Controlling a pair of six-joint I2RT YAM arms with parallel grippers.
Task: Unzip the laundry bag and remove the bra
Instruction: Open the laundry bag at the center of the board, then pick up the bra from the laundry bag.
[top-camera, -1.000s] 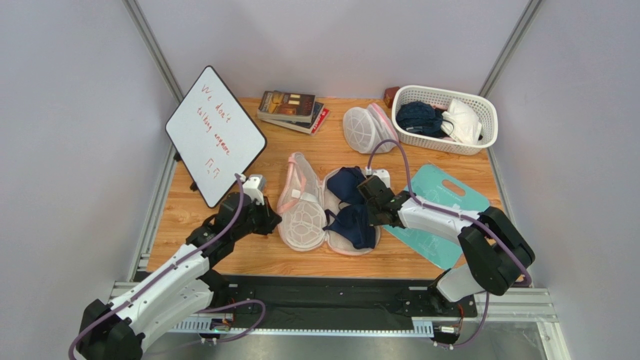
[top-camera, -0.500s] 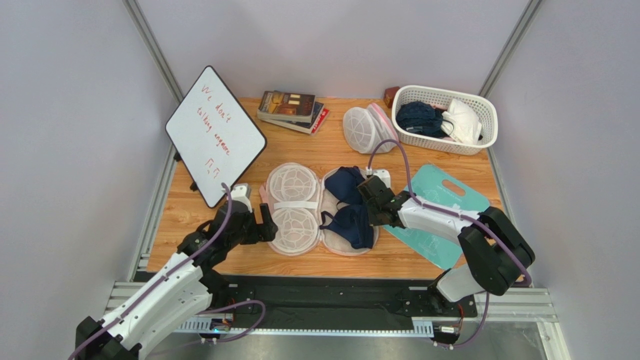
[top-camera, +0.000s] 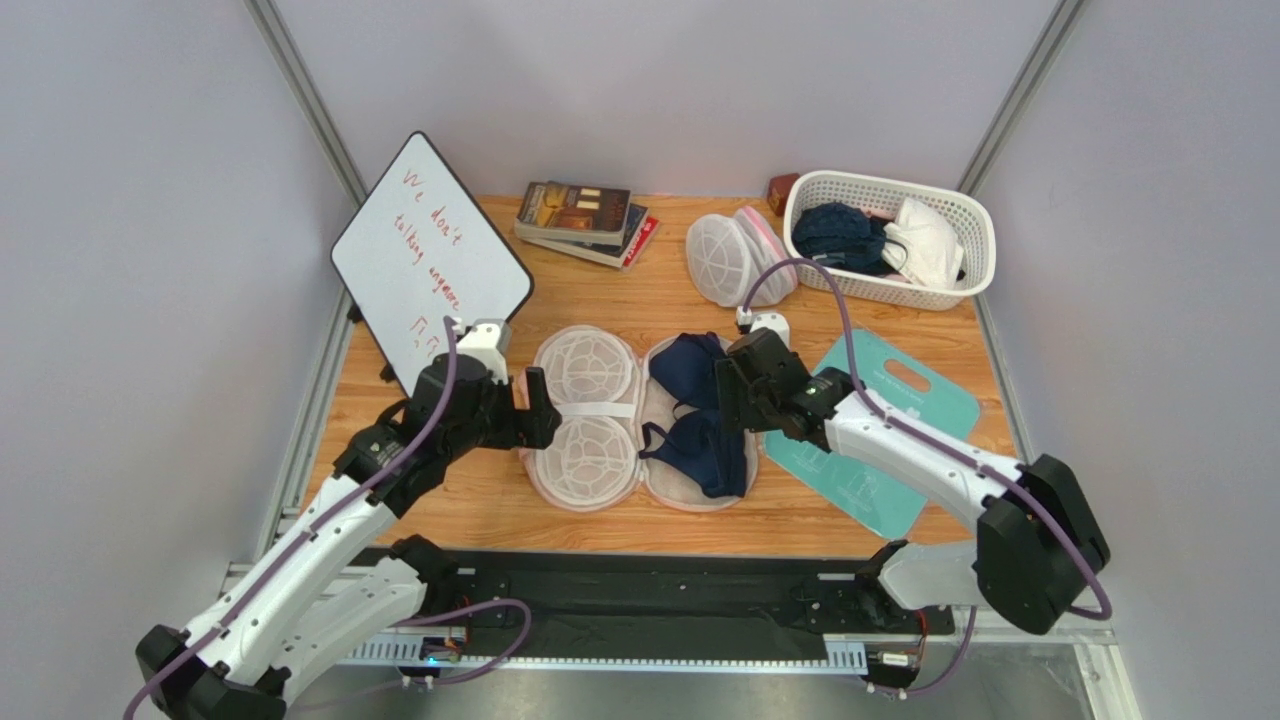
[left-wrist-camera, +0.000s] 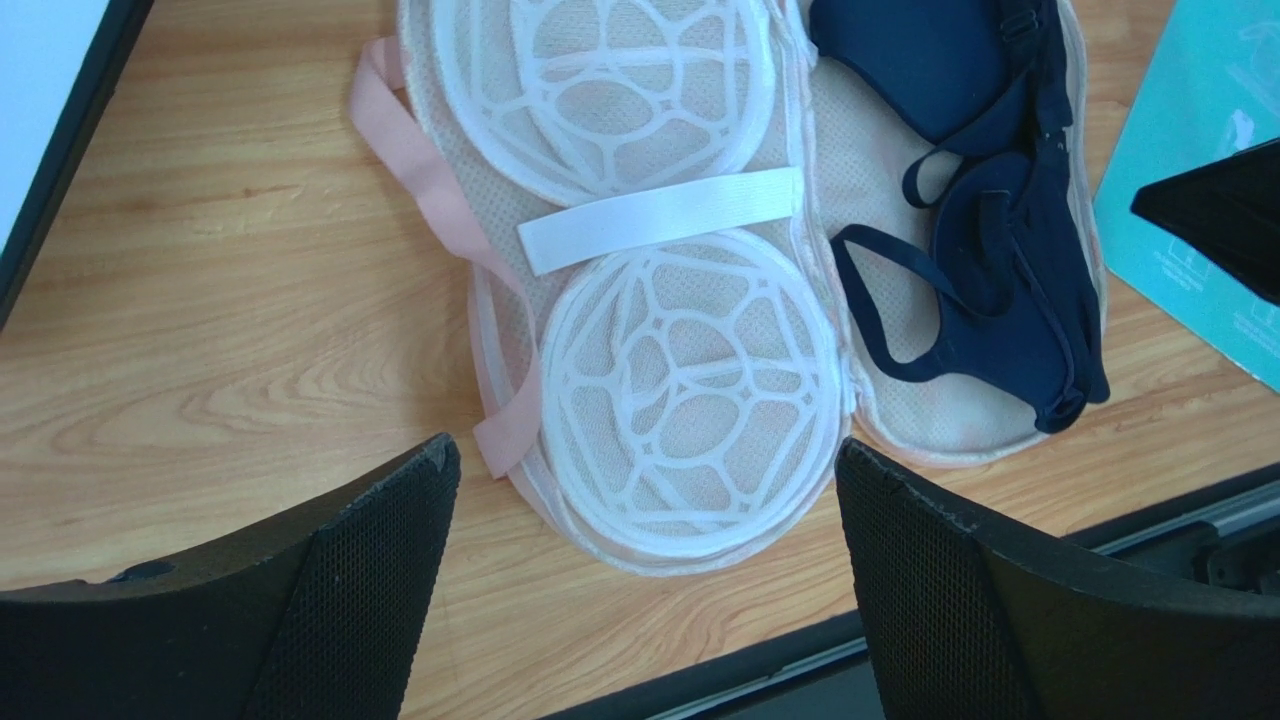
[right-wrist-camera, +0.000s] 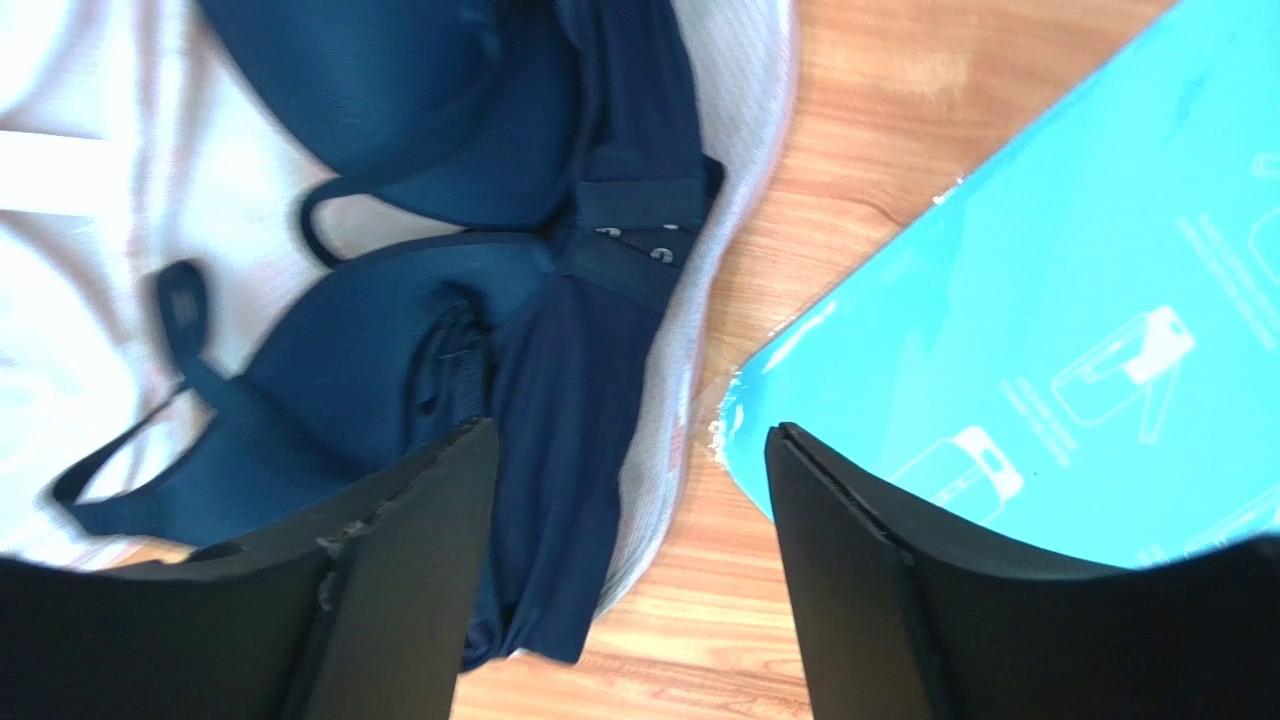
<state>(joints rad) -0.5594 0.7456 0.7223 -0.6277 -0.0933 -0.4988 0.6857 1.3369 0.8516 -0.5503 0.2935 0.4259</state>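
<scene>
With left pincer (left-wrist-camera: 646, 455) parted and empty just short of the opened laundry bag (left-wrist-camera: 661, 360), and right pincer (right-wrist-camera: 628, 435) parted directly over the bra (right-wrist-camera: 406, 330) — avoid clamping the bag's lining along with fabric — risk of dragging the whole bag across the counter (left-wrist-camera: 226, 330).

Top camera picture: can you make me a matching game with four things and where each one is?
Things: 1 bra; 2 whiteboard; 3 books; 4 white basket.
Places: A back right corner of the table; B on the open laundry bag; C left edge, tilted; D back, near the middle.
Pairs: 1-B, 2-C, 3-D, 4-A.
</scene>
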